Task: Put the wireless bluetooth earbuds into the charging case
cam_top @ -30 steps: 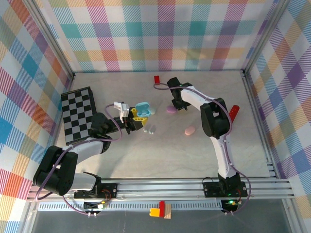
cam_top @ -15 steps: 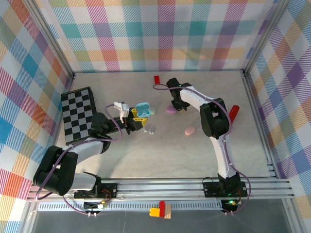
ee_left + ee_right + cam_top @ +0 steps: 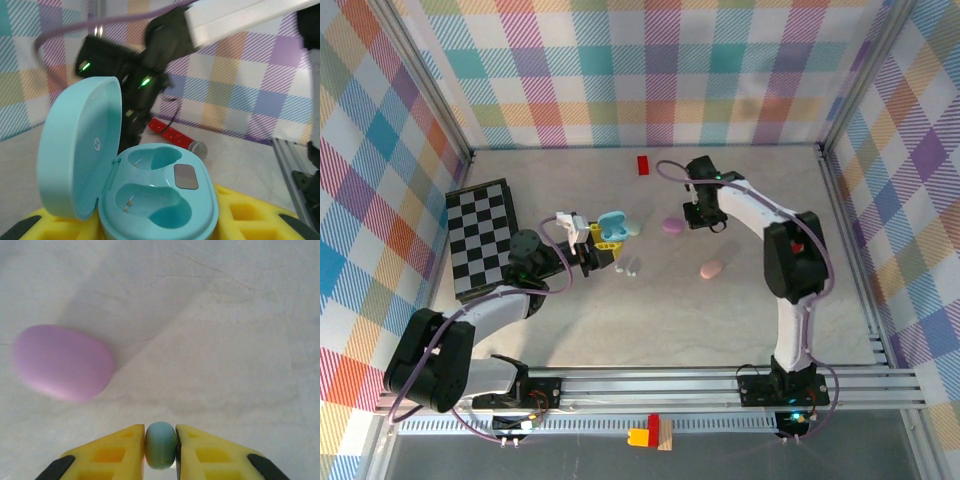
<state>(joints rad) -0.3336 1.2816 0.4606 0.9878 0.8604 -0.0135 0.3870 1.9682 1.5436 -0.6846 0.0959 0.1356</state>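
Between the clenched jaws of the right gripper (image 3: pixel 160 454) a pale blue earbud (image 3: pixel 160 444) is pinched. Well off to that gripper's left, the open charging case (image 3: pixel 157 192) is gripped by the left gripper (image 3: pixel 150 232), its two sockets turned upward and seen unfilled.

Top camera looks down on the whole worktop (image 3: pixel 650 320), arm bases at 6 o'clock. Left wrist camera, high, faces the right arm (image 3: pixel 235 20). Right wrist camera hangs close above the lilac case (image 3: pixel 62 362), shared with top.
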